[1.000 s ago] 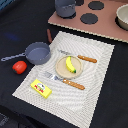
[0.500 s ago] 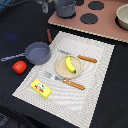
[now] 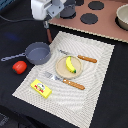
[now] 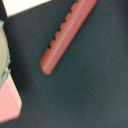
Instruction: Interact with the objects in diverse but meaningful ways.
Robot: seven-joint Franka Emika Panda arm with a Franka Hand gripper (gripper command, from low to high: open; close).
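Observation:
The brown sausage [image 3: 48,34] lies on the dark table just off the far corner of the striped mat; in the wrist view the sausage [image 4: 65,35] runs diagonally. My gripper [image 3: 46,23] hangs right above it, and one finger shows at the wrist view's left edge. A grey long-handled pan [image 3: 38,52] sits at the mat's edge, with the red tomato [image 3: 19,67] beside it. The yellow banana [image 3: 70,64] rests on a round plate [image 3: 60,71]. A yellow block [image 3: 41,88] lies on the mat's near corner. The grey pot [image 3: 122,17] stands on the toy stove.
A toy stove [image 3: 107,27] with dark burners spans the far side. A knife [image 3: 80,57] and a fork [image 3: 65,81] with wooden handles flank the plate on the striped mat [image 3: 95,85]. A cable trails at the exterior view's far left.
My gripper seems to have come down over the sausage. The objects on the mat have stayed put.

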